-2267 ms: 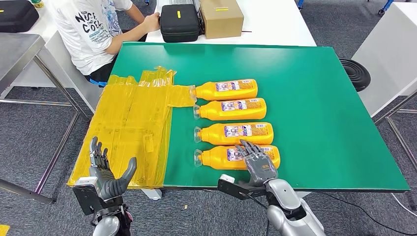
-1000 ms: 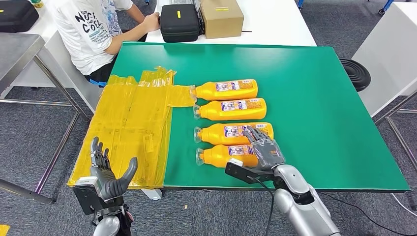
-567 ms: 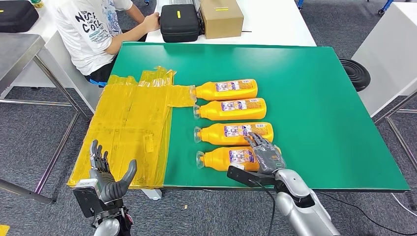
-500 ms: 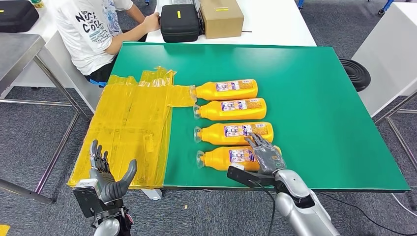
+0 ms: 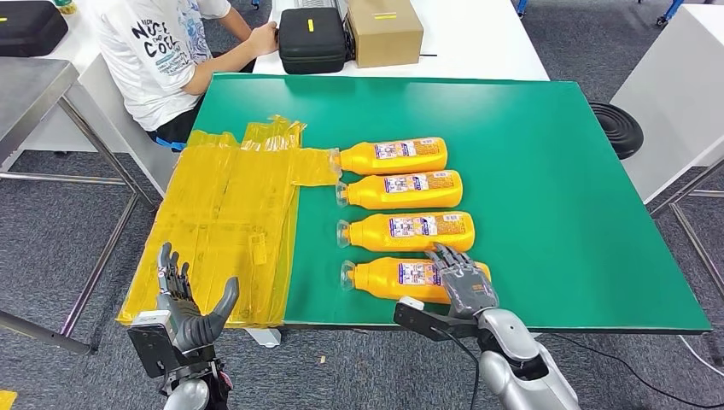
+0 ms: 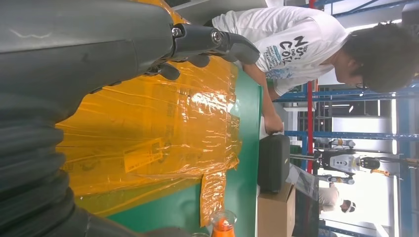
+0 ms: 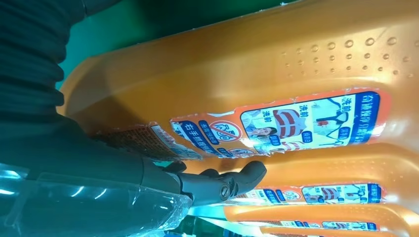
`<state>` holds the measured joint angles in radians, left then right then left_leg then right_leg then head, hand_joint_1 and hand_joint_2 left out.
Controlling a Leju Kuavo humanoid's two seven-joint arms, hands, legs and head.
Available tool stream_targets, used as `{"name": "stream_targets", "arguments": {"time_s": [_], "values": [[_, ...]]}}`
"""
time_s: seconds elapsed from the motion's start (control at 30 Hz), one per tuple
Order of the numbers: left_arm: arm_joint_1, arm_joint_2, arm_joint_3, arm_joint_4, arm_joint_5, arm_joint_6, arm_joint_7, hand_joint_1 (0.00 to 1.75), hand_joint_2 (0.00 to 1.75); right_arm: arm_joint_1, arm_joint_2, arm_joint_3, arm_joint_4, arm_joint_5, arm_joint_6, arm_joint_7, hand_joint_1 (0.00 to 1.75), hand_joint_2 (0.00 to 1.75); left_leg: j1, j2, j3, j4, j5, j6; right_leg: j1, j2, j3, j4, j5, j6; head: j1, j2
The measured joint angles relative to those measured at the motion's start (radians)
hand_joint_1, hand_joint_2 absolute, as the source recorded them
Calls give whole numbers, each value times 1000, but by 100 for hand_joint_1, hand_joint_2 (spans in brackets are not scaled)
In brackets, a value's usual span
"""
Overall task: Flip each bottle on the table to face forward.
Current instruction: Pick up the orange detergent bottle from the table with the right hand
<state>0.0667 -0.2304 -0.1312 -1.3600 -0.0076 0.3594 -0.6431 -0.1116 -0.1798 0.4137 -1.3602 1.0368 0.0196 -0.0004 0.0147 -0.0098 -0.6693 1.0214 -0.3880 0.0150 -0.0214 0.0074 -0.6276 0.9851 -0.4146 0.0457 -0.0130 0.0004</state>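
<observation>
Four orange bottles lie on their sides in a column on the green counter [image 5: 555, 171], long axes running left-right, caps toward my left, labels up. The nearest bottle [image 5: 401, 278] sits just inside the counter's near edge, close beside the second bottle [image 5: 408, 231]; whether the two touch I cannot tell.

My right hand [image 5: 461, 278] lies on the base end of the nearest bottle, palm down, fingers spread across its upper face and reaching toward the far side. In the right wrist view the fingers [image 7: 222, 182] lie along the far flank of the nearest bottle [image 7: 257, 74], by the seam with the next one. This is not a closed grip but an open hand laid on the bottle; nothing is lifted.

My left hand [image 5: 189, 309] is held off the counter's near-left corner, fingers apart, holding nothing, beside the yellow plastic sheet [image 5: 226, 222].

Judgement: the right hand is far nearer. The turn must go about the bottle's long axis, so the fingers need purchase on the far flank, and the narrow gap to the second bottle is the constraint.
</observation>
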Motion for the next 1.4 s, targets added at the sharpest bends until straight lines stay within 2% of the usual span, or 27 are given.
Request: {"name": "stream_targets", "arguments": {"time_s": [0.47, 0.83, 1.0, 1.27, 1.4], "values": [[-5, 0, 0, 0, 6, -1, 8, 0, 175, -9, 1, -7, 8, -29, 50, -5, 0, 175, 0, 0, 1, 0, 0, 0, 0, 0, 1, 0, 0, 0, 0, 0], [-9, 0, 0, 11, 8, -8, 17, 0, 175, -35, 7, -49, 62, -46, 89, 1, 0, 175, 0, 0, 10, 0, -2, 1, 0, 0, 9, -2, -1, 0, 0, 0], [-10, 0, 0, 18, 9, -9, 18, 0, 175, -44, 3, -57, 82, -55, 92, 0, 11, 175, 0, 0, 15, 0, -3, 3, 0, 0, 14, -3, -2, 1, 0, 0], [-10, 0, 0, 29, 12, -10, 18, 0, 175, -67, -2, -57, 117, -58, 101, -1, 17, 175, 0, 1, 19, 0, -5, 2, 0, 0, 18, -3, -2, 1, 0, 0], [-9, 0, 0, 32, 15, -10, 18, 0, 175, -79, -3, -57, 130, -61, 112, -3, 28, 175, 0, 1, 20, 0, -5, 2, 0, 1, 19, -3, -2, 1, 0, 0]]}}
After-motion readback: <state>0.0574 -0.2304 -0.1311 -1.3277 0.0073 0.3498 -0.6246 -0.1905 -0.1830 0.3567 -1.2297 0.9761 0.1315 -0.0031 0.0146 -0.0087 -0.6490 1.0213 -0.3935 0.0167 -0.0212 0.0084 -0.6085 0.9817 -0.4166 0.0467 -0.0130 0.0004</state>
